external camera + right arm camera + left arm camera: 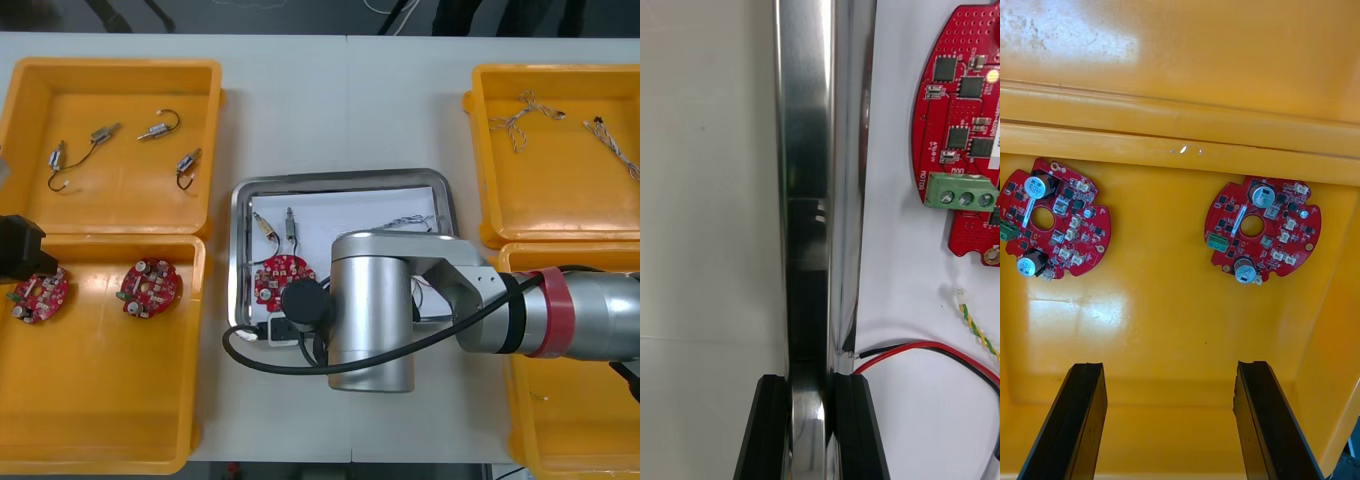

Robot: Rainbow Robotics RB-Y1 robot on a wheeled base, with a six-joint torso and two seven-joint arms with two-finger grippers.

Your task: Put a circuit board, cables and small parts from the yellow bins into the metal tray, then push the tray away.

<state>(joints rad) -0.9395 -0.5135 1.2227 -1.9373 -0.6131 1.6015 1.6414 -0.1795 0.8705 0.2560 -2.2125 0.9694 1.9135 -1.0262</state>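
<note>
The right tool (811,420) is closed on the rim of the metal tray (805,150), one finger on each side of it. Just inside that rim, a red and black cable (925,349) lies on the white liner, with a circuit board (962,135) farther along. Small metal parts (265,225) and a twisted cable (405,222) are seen in the tray too. The left tool (1169,405) is held open over the near left yellow bin (100,420), with two circuit boards (1054,217) (1259,229) lying beyond its fingertips. The tray is set mid-counter (340,100) between the bins. Dark floor is seen past the far edge.
</note>
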